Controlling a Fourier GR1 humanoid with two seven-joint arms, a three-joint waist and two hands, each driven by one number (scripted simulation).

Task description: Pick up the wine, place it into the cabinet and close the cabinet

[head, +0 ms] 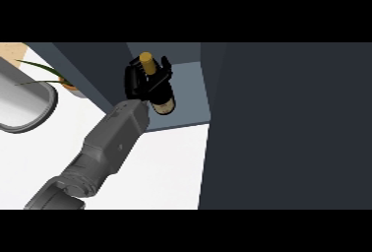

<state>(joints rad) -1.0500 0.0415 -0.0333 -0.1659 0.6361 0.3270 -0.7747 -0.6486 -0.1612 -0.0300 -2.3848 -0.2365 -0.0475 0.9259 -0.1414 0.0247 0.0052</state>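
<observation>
The wine bottle (163, 103) is dark, with a gold cap at the top and a pale label near its base. My left hand (138, 81) is shut on its neck and shoulder, with the forearm coming in from the lower left. Hand and bottle are inside the open cabinet (190, 83), over its blue-grey shelf. The bottle leans slightly, and its base is at or just above the shelf; I cannot tell whether it touches. The cabinet's dark door (291, 123) stands open and fills the right side of the view. My right hand does not show.
A grey container stands at the far left. Behind it, a potted plant (58, 78) stands beside the cabinet's left wall. The white counter top (167, 167) runs below the cabinet's front edge.
</observation>
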